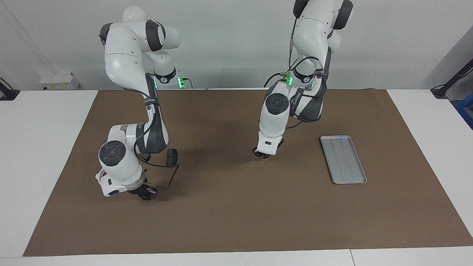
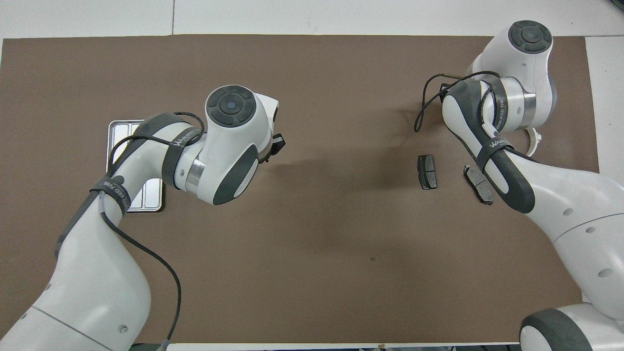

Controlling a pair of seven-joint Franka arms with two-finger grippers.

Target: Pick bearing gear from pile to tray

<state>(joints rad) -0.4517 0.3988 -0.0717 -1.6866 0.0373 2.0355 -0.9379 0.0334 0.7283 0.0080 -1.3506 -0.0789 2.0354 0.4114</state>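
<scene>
The pile lies at the right arm's end of the mat. It shows two dark grey brake pads and a white half-ring bracket that peeks out beside the right wrist. One pad also shows in the facing view. No small black round pieces are visible. My right gripper is down close to the mat, farther from the robots than the pads, and its own wrist hides it from above. The silver tray lies empty at the left arm's end. My left gripper hangs over bare mat between tray and pile.
A brown mat covers the white table. A black cable loops out from the right wrist over the mat near the pads. The left forearm covers part of the tray in the overhead view.
</scene>
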